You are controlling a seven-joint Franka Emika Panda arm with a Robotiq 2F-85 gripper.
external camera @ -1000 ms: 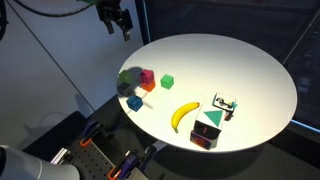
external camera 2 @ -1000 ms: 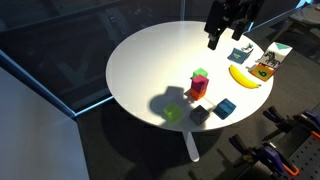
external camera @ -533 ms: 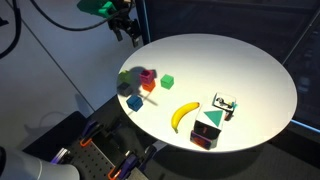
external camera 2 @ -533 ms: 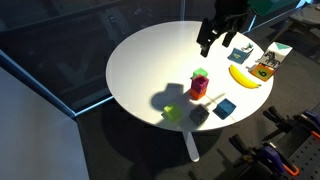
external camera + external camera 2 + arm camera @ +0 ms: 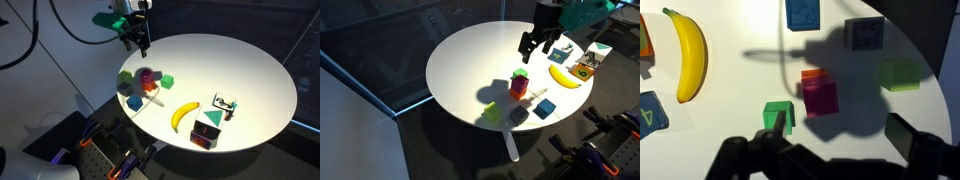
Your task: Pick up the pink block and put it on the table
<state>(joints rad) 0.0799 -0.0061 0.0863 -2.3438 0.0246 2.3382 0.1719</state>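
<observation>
tool (image 5: 141, 40): open, fingers spread, hanging over the worktop (image 5: 240, 70), upper left of frame.
pink block (image 5: 147, 76): on the left part of the worktop, lower in frame than the tool, untouched.
neighbours: green cube (image 5: 167, 81) just beside it; blue cube (image 5: 134, 102) near; banana (image 5: 183, 116) well apart.
change: the tool has come down, closer to the blocks.

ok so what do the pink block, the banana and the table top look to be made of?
The pink block: matte, flat colour, crisp edges; painted wood or hard plastic, cannot tell which. The banana: smooth, even yellow skin with dark tips; probably a plastic toy, but could be real. The table: plain white, smooth, takes clean shadows; looks like laminate or painted board.
</observation>
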